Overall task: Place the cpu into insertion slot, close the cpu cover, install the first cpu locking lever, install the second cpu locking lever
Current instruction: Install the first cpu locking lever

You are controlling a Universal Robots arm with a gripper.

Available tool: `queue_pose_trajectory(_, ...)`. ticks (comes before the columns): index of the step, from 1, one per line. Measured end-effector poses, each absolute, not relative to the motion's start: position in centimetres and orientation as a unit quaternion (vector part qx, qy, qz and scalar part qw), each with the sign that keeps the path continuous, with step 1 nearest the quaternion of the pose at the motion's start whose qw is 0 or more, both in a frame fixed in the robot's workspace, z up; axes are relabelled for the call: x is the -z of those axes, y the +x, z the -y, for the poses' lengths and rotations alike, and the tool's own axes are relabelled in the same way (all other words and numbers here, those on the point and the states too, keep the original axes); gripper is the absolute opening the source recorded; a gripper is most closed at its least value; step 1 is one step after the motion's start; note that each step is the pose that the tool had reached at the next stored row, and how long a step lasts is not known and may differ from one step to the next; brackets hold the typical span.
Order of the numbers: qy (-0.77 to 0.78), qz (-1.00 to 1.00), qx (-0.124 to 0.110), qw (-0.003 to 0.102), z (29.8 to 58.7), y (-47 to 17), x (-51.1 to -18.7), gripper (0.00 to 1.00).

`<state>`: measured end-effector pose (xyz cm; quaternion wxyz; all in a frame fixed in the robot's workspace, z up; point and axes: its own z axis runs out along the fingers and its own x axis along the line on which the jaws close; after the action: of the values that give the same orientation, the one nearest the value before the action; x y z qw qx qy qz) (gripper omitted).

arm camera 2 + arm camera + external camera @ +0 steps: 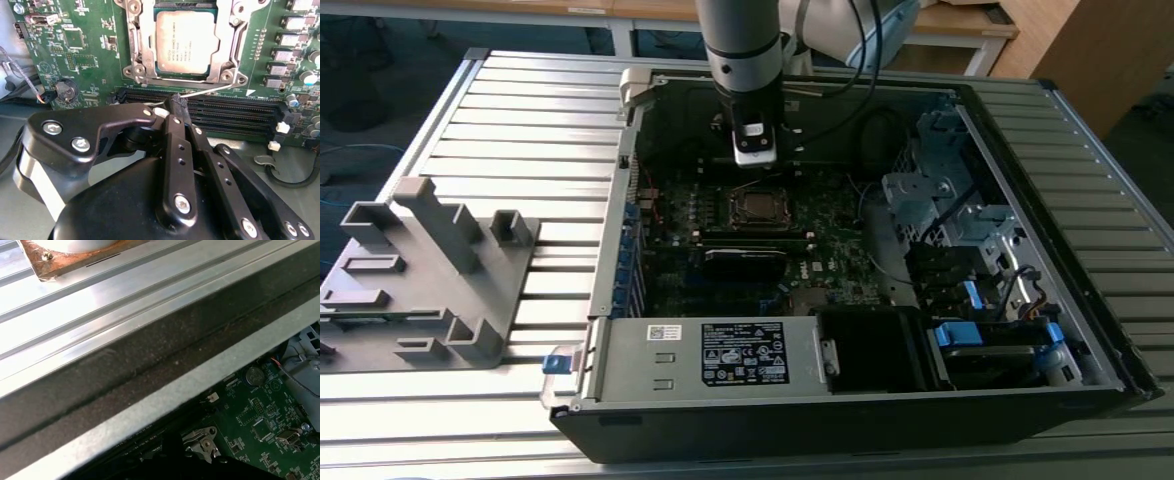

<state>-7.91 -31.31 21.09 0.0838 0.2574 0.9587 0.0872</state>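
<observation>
Silver locking lever (210,90) (thin wire) lies alongside memory slots (235,107)

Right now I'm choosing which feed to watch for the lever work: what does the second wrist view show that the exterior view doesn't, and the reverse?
Second wrist view gives: the cpu cover lying flat around the cpu, a thin locking lever whose end meets the gripper, and long memory slots. Exterior view gives: the computer case, its labelled power supply, a grey fixture on the exterior view's left, the slatted table. Shared: the cpu, the green board, the gripper above it.
</observation>
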Motion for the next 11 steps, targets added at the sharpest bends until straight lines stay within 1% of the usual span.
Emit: queue_pose_trajectory(11,0.257,-0.959,-0.087,0.084,31.31,-7.91,-20.72,0.11)
